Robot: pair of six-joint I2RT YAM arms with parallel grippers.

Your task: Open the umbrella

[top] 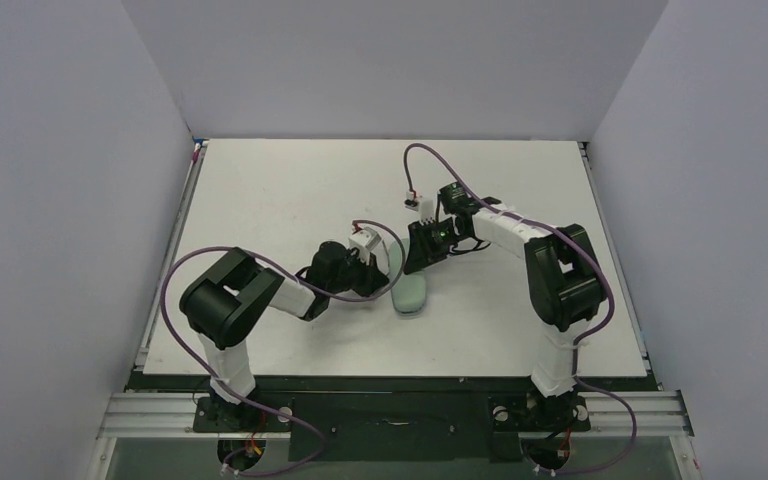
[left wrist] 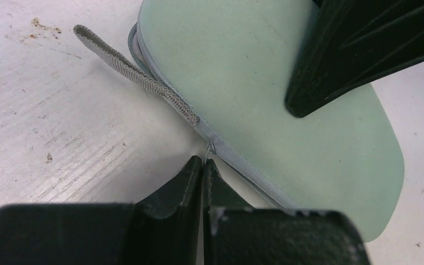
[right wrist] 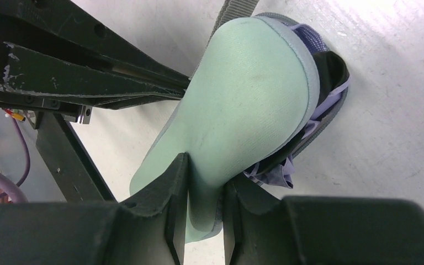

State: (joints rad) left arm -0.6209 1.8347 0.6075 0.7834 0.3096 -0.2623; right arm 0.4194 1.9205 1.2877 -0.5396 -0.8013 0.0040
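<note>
Scuffed white tabletop (right wrist: 392,110), oblong soft green case (right wrist: 243,99), lavender umbrella (right wrist: 273,175) inside

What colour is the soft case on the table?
Pale green case, grey zip edging; clearest in the left wrist view.

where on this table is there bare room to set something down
Bare: the table at far left, between back wall and left arm; the near strip between the case and the front edge. Crowded: the middle, where left pincer and right pincer meet at the case.
</note>
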